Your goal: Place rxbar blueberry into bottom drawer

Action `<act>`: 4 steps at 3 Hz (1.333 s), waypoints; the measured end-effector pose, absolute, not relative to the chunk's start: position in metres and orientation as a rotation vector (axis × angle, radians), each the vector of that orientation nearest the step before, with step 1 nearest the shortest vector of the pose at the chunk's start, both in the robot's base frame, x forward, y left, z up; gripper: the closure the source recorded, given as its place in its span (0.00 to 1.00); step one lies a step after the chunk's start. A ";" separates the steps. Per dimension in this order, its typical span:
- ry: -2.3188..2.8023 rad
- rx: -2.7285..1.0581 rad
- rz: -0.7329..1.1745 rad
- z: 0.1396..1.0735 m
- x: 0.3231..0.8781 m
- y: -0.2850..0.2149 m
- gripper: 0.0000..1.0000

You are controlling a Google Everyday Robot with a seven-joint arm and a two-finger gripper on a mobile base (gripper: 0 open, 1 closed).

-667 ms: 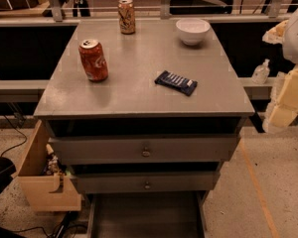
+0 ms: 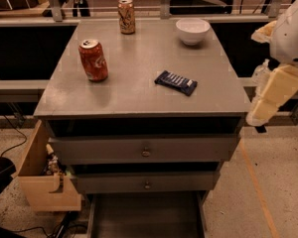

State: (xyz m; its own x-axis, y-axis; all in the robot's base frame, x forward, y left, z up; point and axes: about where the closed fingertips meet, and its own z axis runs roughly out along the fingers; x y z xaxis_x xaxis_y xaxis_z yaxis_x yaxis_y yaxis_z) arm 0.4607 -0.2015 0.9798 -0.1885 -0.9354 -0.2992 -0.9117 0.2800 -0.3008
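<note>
The rxbar blueberry (image 2: pixel 176 82), a flat dark-blue wrapper with white stripes, lies on the grey cabinet top (image 2: pixel 139 58), right of centre. The bottom drawer (image 2: pixel 146 217) is pulled out at the foot of the cabinet and shows a dark grey tray interior. My arm hangs at the right edge of the view, off the cabinet's right side. Its cream lower end with the gripper (image 2: pixel 260 117) points down beside the cabinet's front right corner, apart from the bar and above the level of the top.
A red soda can (image 2: pixel 93 59) stands at the left of the top, a tan can (image 2: pixel 126 16) at the back, and a white bowl (image 2: pixel 192 30) at the back right. Two upper drawers with round knobs (image 2: pixel 146 152) are closed. A wooden box (image 2: pixel 42 177) hangs at the cabinet's left.
The arm's cream lower end has shifted a little to the left, toward the cabinet's right side. The bar, cans and bowl have not moved.
</note>
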 end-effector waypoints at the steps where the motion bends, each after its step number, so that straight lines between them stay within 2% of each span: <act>1: 2.041 -1.517 0.051 0.962 0.495 -0.190 0.00; 2: 1.941 -1.354 0.167 0.948 0.533 -0.182 0.00; 4: 1.711 -1.109 0.212 0.951 0.626 -0.182 0.00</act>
State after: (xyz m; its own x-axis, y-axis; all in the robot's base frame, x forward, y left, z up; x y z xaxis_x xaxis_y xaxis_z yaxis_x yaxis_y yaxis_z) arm 0.6255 -0.1821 0.9510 -0.0336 -0.5680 -0.8223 -0.7515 0.5568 -0.3539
